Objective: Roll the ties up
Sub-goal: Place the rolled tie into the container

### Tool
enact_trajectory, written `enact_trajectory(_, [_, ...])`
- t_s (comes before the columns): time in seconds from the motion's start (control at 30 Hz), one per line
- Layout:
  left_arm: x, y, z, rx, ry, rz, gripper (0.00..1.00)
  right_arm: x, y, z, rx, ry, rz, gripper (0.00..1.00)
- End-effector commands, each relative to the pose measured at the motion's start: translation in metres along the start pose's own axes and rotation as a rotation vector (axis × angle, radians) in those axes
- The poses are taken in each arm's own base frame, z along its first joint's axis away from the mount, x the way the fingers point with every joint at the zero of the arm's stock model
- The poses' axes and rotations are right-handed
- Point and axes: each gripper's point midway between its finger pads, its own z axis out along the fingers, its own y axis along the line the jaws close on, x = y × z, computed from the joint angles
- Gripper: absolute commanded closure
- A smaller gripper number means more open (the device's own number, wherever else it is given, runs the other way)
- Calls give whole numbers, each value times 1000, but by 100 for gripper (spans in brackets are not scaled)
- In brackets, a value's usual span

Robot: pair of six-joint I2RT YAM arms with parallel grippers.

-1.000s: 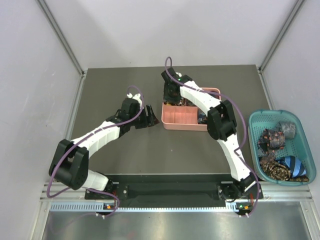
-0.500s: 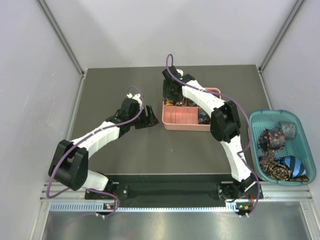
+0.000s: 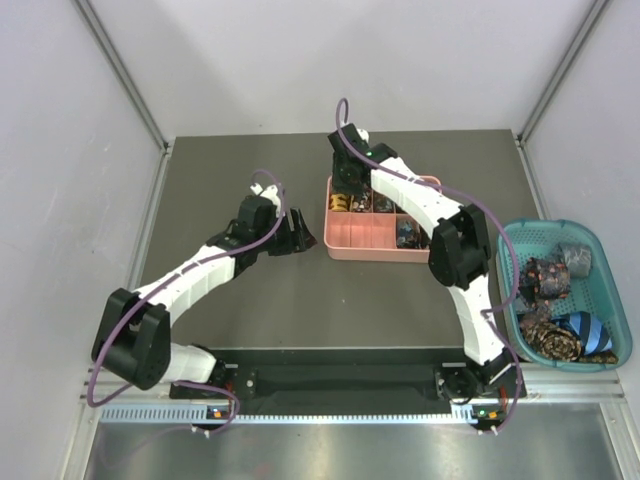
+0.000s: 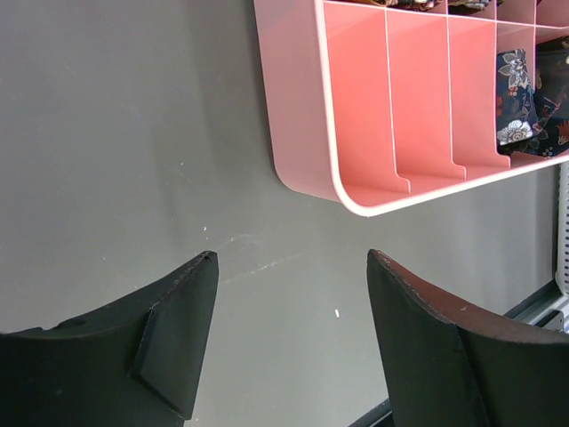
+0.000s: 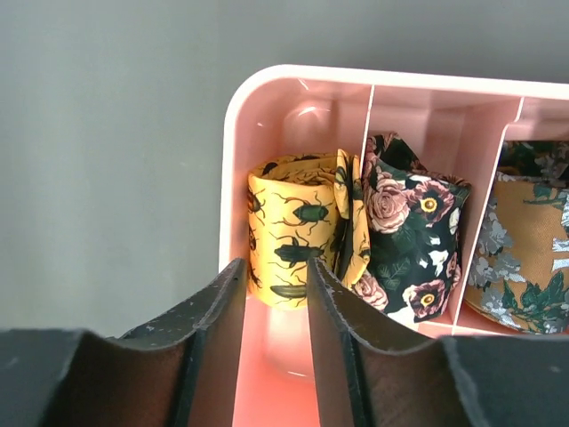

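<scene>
A golden-yellow tie (image 5: 298, 227) with dark beetles stands rolled as a coil in the corner compartment of the pink tray (image 5: 233, 142). A dark rose-patterned coil (image 5: 409, 231) fills the compartment beside it. My right gripper (image 5: 274, 267) hovers just above the yellow coil, jaws a little apart and holding nothing; in the top view it (image 3: 345, 185) is over the tray's far left corner. My left gripper (image 4: 292, 267) is wide open and empty over bare table, just left of the tray (image 4: 302, 133). A dark blue floral tie (image 4: 524, 107) lies in a near compartment.
A teal basket (image 3: 510, 260) at the right table edge holds several more ties, among them a dark floral one (image 3: 548, 275) and a blue striped one (image 3: 590, 330). The tray's near left compartments (image 3: 360, 232) are bare pink.
My right gripper has drawn back slightly from the tray's far left corner, so the yellow coil shows in its compartment. The left arm has hardly moved.
</scene>
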Motion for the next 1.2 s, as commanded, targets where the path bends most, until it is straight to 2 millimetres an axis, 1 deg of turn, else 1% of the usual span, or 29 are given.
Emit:
enact_trajectory(0.0, [-12, -6, -5, 17, -49, 22, 28, -2, 9, -6, -25, -24, -16, 67])
enact_trajectory(0.07, [-11, -5, -5, 15, -45, 23, 28, 5, 9, 4, -25, -4, -14, 70])
enact_trajectory(0.1, [-11, -4, -5, 14, -46, 23, 28, 9, 8, 12, -20, 11, -12, 71])
enact_trajectory(0.17, [-11, -4, -6, 13, -45, 27, 28, 14, 4, 20, -13, 25, -6, 75])
enact_trajectory(0.27, [-9, -1, -6, 5, -44, 27, 27, 21, 0, 29, 1, 42, -2, 77])
enact_trajectory(0.37, [-8, 0, -7, 2, -48, 33, 28, 18, 1, 26, -4, 29, -3, 78])
enact_trajectory(0.43, [-8, 1, -9, -4, -53, 39, 27, 4, 3, 14, -9, -13, -10, 76])
enact_trajectory(0.47, [-10, 1, -10, -5, -61, 44, 27, -2, 4, 8, -13, -32, -17, 73])
enact_trajectory(0.5, [-10, 0, -13, -3, -70, 47, 27, -19, 9, -10, -31, -93, -30, 71])
enact_trajectory(0.53, [-12, -1, -15, 2, -84, 53, 27, -22, 7, -18, -30, -117, -41, 67])
enact_trajectory(0.57, [-14, -1, -18, 7, -98, 56, 26, -27, 8, -29, -17, -161, -73, 59])
enact_trajectory(0.6, [-14, -2, -23, 18, -116, 65, 25, -44, 11, -60, -41, -233, -74, 58])
enact_trajectory(0.63, [-16, -5, -26, 30, -136, 73, 22, -42, 9, -62, -46, -268, -86, 53])
enact_trajectory(0.67, [-18, -6, -30, 38, -152, 78, 21, -41, 10, -73, -52, -301, -123, 48])
enact_trajectory(0.7, [-16, -6, -36, 45, -171, 91, 19, -55, 11, -108, -86, -379, -113, 43])
enact_trajectory(0.73, [-16, -5, -42, 47, -198, 99, 7, -52, 5, -128, -106, -431, -128, 33])
enact_trajectory(0.77, [-22, -9, -47, 58, -225, 105, 1, -40, 3, -115, -103, -416, -153, 27])
enact_trajectory(0.8, [-16, -5, -48, 55, -225, 108, 1, -46, 1, -148, -138, -482, -145, 22])
enact_trajectory(0.83, [-16, -4, -51, 55, -243, 110, 1, -28, -10, -141, -133, -490, -156, 8])
enact_trajectory(0.87, [-14, -2, -53, 52, -247, 111, 1, -21, -13, -152, -145, -521, -166, 1])
enact_trajectory(0.9, [-15, -5, -59, 74, -284, 123, 1, -25, -21, -187, -185, -598, -142, 0])
enact_trajectory(0.93, [-14, -5, -62, 83, -297, 126, 1, 6, -40, -171, -162, -567, -150, 0])
enact_trajectory(0.97, [-10, -5, -68, 100, -316, 133, 1, -2, -46, -205, -209, -663, -98, 0])
enact_trajectory(1.0, [-8, -6, -70, 112, -323, 138, 1, 6, -55, -209, -213, -677, -89, 0])
enact_trajectory(1.03, [-4, -6, -73, 126, -328, 142, 1, 32, -70, -196, -195, -645, -98, 0])
enact_trajectory(1.07, [2, -4, -77, 137, -341, 144, 1, 39, -77, -200, -200, -650, -93, 0])
enact_trajectory(1.1, [5, -5, -79, 152, -349, 149, 1, 43, -84, -218, -225, -689, -84, 0])
enact_trajectory(1.13, [7, -5, -81, 160, -358, 148, 1, 60, -94, -209, -216, -665, -98, 0])
enact_trajectory(1.17, [14, -1, -84, 167, -364, 146, 1, 64, -102, -222, -227, -693, -77, 0])
